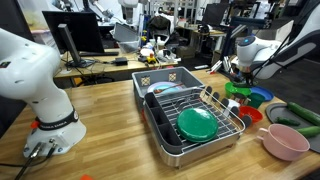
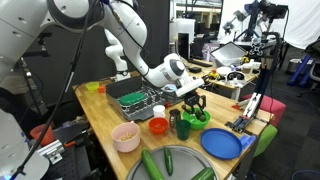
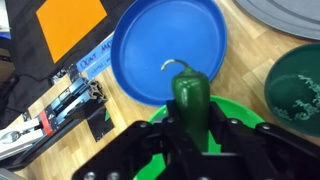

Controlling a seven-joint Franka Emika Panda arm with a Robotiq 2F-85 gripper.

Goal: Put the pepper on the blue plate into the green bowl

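Observation:
In the wrist view my gripper point(image 3: 190, 135) is shut on a dark green pepper point(image 3: 190, 92) and holds it upright over the bright green bowl point(image 3: 243, 112). The blue plate point(image 3: 165, 45) lies just beyond the bowl and has nothing on it. In both exterior views the gripper point(image 2: 195, 100) point(image 1: 240, 70) hangs right above the green bowl point(image 2: 197, 118) point(image 1: 237, 90), with the blue plate point(image 2: 222, 143) point(image 1: 260, 96) beside it. The pepper is hard to make out in the exterior views.
A red bowl point(image 2: 158, 126), a pink bowl point(image 2: 126, 136) and a dark green cup point(image 2: 182, 126) stand near the green bowl. A dish rack point(image 1: 225, 130) holds a darker green plate point(image 1: 197, 122). Cucumbers point(image 2: 165, 163) lie on a plate at the front edge. Tools point(image 3: 60, 105) lie beside the blue plate.

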